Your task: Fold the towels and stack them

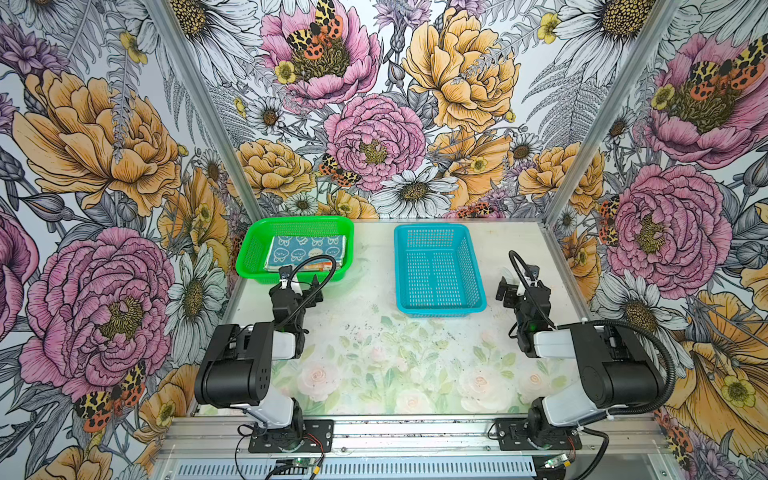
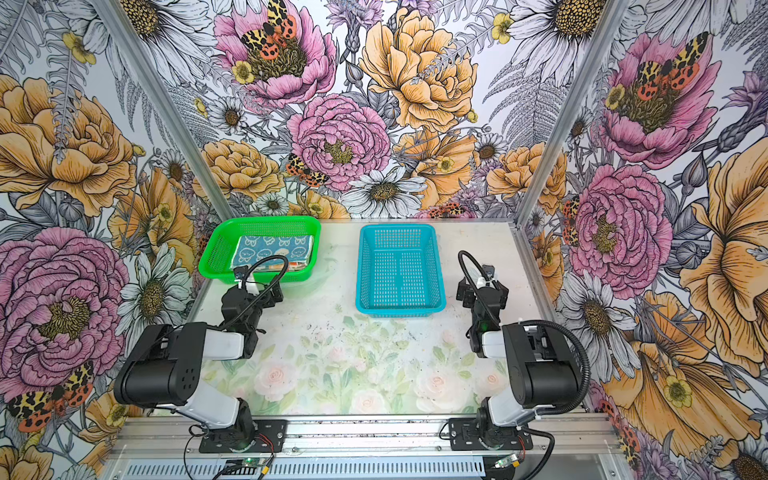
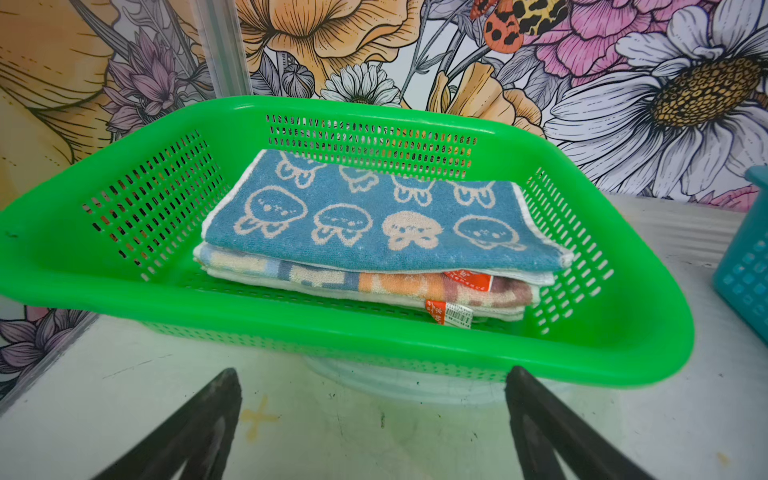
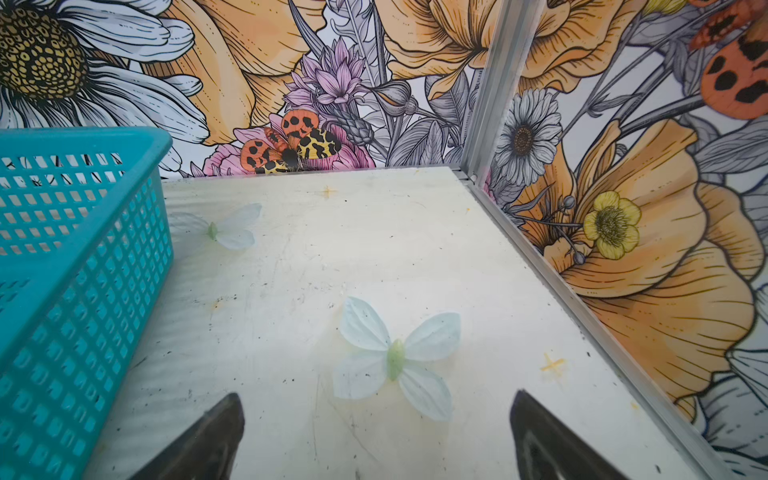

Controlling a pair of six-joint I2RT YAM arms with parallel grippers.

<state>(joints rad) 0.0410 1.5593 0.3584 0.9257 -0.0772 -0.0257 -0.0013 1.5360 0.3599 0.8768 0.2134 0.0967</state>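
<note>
Reading task as done or nearly so. Seeing small rectangular terry towels (image 1: 305, 249) folded and stacked inside green perforated plastic basket (image 3: 124, 291): blue rabbit-print one (image 3: 374, 216) on top, cream-and-orange layers (image 3: 332, 282) under it, edges roughly flush. Guessing three towels from the layers in left wrist view, can't confirm. Spotting no loose towel on pale floral tabletop (image 1: 395, 353) around green basket in both top views. Nothing left to fold, judging by that.

Left gripper (image 3: 372, 374): just in front of green basket's near wall, fingers (image 3: 216, 415) spread wide, holding nothing. Right gripper (image 4: 377, 395): well apart from green basket, beyond teal perforated plastic basket (image 1: 440, 311), fingers (image 4: 216, 432) spread wide, also holding nothing. Teal basket: beside green basket, bare inside.

Hard to make out:
- Fold quality of lower layers, hidden under blue towel.
- Small orange tags (image 3: 467, 280) poking out at stack's front edge, print unreadable.
- Stack's near edge in top views, crossed by black cable loop (image 1: 320, 259).
</note>
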